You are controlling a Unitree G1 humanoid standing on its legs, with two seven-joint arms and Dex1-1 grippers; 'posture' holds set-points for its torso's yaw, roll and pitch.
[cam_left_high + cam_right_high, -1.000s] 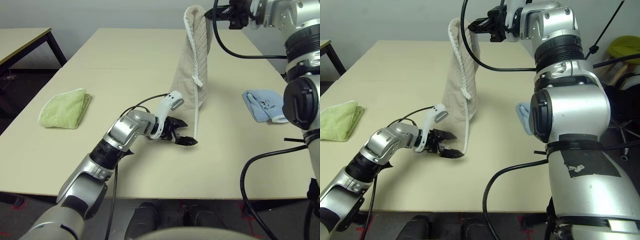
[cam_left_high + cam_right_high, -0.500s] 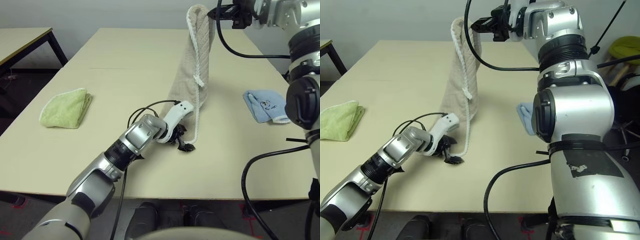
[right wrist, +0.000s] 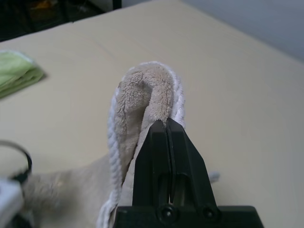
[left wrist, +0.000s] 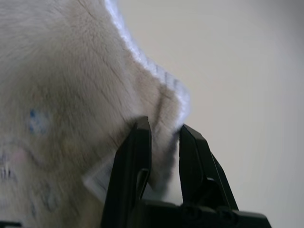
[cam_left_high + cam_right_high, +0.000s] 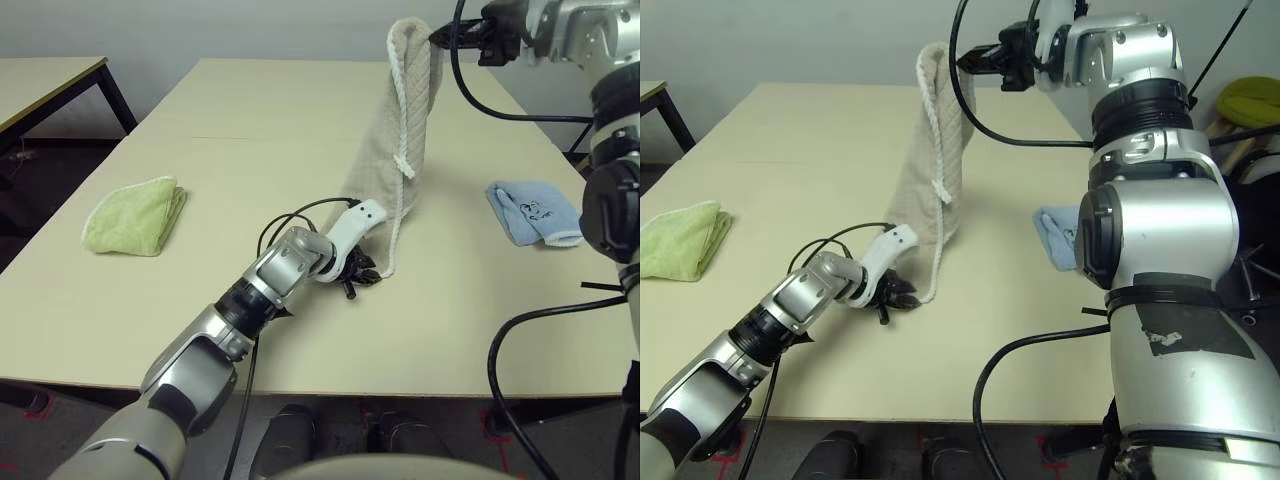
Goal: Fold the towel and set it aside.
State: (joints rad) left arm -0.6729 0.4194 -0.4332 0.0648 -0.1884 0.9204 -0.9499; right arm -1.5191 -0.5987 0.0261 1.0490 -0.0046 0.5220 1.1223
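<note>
Left eye view: towel (image 5: 390, 150) hung from right gripper (image 5: 436, 37), clamped on top; left gripper (image 5: 362, 277) pinching its bottom corner on table (image 5: 250, 120).

a long beige table (image 5: 250, 120) carries everything, its top running away toward a pale wall, with a faint seam across it partway back. on the robot's left side lies a folded yellow-green towel (image 5: 135, 215), well apart from the rest. on the right side lies a small light-blue printed towel (image 5: 533, 211), folded, near the table's right edge. between them, near the middle, the lower end of the tan towel (image 5: 385, 170) rests on the tabletop while the rest hangs upright above it; its white corded edging (image 5: 393, 235) trails down to the surface. a second table (image 5: 45, 85) stands apart at the far left.
</note>
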